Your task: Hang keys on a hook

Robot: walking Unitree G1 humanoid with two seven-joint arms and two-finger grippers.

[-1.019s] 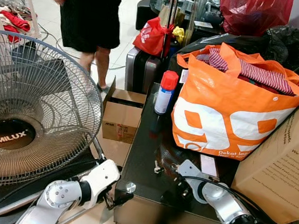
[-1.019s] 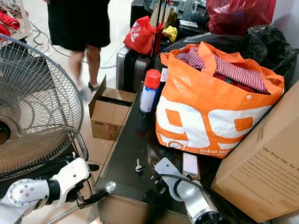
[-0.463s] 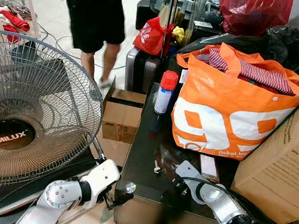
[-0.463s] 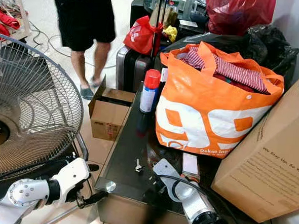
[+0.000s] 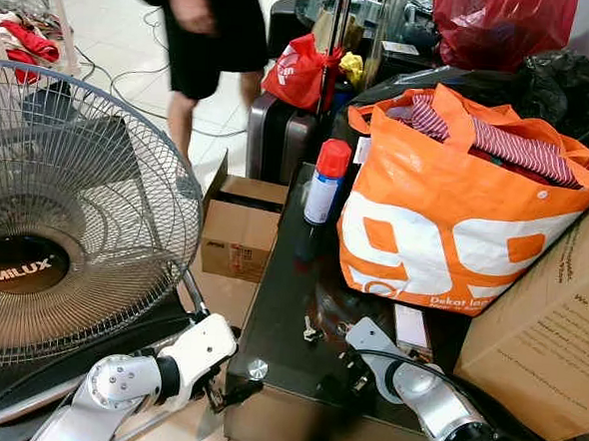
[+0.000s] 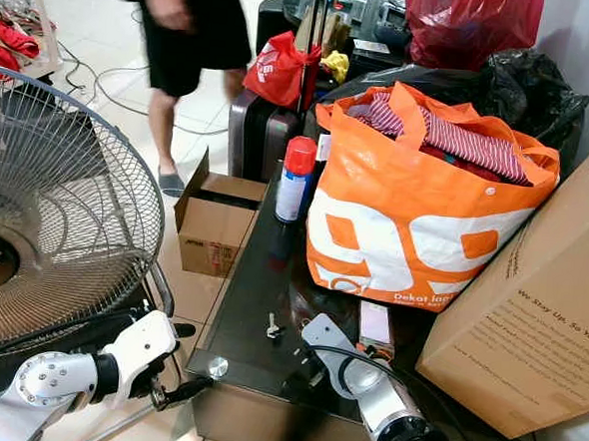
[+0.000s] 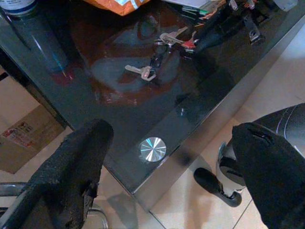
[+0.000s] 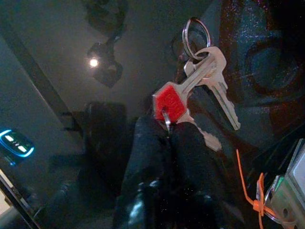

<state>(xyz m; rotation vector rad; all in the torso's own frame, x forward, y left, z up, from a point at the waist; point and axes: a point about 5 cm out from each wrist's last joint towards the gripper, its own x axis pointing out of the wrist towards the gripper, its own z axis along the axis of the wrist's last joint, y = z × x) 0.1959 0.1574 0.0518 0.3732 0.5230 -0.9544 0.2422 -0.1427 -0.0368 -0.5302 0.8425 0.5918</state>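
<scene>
A bunch of keys point(image 8: 205, 81) on a steel ring, one with a red head point(image 8: 169, 106), lies on the black glass table point(image 5: 274, 309). My right gripper point(image 8: 167, 125) is shut on the red-headed key, low over the glass near the table's front edge; in the left eye view the right gripper point(image 5: 346, 352) sits under its white wrist. A single loose key point(image 5: 310, 331) lies just left of it on the glass. My left gripper point(image 7: 171, 157) hangs open beside the table's front left corner point(image 5: 256, 368), holding nothing.
A big orange bag point(image 5: 455, 220) and a spray can point(image 5: 327, 183) stand on the table behind the keys. A large cardboard box point(image 5: 558, 327) is at the right, a floor fan point(image 5: 55, 216) at the left. A person point(image 5: 211, 35) walks beyond a small open box point(image 5: 239, 232).
The person at the back has stepped to the right. My right arm has shifted only slightly over the keys; the left arm has not moved.
</scene>
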